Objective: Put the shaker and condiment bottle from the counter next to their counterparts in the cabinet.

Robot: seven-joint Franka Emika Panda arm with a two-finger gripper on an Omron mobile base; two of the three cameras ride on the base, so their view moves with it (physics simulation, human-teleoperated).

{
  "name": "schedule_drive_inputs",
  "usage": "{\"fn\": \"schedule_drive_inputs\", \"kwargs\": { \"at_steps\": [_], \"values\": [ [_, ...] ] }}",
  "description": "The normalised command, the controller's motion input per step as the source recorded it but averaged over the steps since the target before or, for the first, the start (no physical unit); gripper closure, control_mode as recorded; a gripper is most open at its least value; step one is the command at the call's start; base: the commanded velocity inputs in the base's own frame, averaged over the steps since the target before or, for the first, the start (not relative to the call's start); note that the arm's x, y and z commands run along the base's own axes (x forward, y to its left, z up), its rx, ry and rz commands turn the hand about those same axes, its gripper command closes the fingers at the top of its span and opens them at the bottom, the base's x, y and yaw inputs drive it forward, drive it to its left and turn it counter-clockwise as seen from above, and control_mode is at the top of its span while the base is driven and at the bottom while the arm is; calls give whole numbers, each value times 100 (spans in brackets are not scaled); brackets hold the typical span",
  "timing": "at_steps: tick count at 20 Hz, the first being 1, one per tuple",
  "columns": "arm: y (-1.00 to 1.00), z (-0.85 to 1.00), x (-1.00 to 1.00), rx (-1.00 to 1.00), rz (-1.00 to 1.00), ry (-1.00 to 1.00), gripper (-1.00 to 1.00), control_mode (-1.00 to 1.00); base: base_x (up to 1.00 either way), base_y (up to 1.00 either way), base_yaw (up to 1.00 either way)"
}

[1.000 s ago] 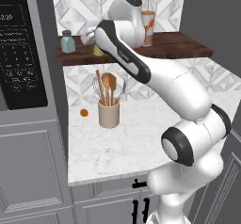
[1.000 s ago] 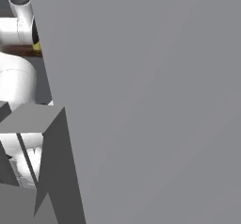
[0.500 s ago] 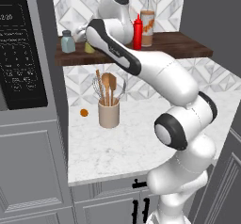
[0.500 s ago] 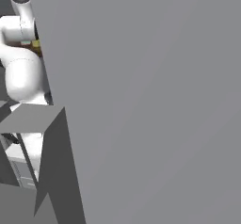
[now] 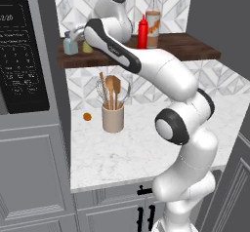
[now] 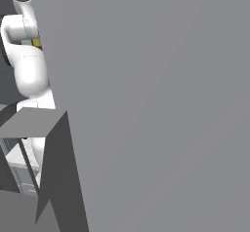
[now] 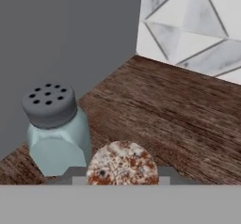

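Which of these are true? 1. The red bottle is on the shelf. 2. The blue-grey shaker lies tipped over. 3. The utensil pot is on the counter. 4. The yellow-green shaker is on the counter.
1. True: the red bottle stands on the shelf by the clear bottle.
2. False: the blue-grey shaker stands upright.
3. True: the utensil pot is on the counter.
4. False: the yellow-green shaker is in the gripper, over the shelf.

The shelf (image 7: 179, 110) is dark grained wood, the bench (image 5: 146, 143) smooth veined marble, the blue-grey shaker (image 7: 56, 133) glossy with a matt grey cap.
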Motion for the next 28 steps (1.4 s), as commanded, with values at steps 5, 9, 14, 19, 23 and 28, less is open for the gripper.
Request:
{"fn": "schedule_drive_inputs", "kwargs": {
  "at_steps": [5,9,14,19,23,28],
  "values": [
    [9,-11,3,0,0,0,100,-100,0,0,0],
    [3,-32,0,0,0,1,100,-100,0,0,0],
    [0,-40,0,0,0,0,100,-100,0,0,0],
    [0,-30,0,0,2,0,100,-100,0,0,0],
    [0,-22,0,0,3,0,100,-100,0,0,0],
    [25,-25,0,-2,6,0,-100,-100,0,0,0]
  ]
}}
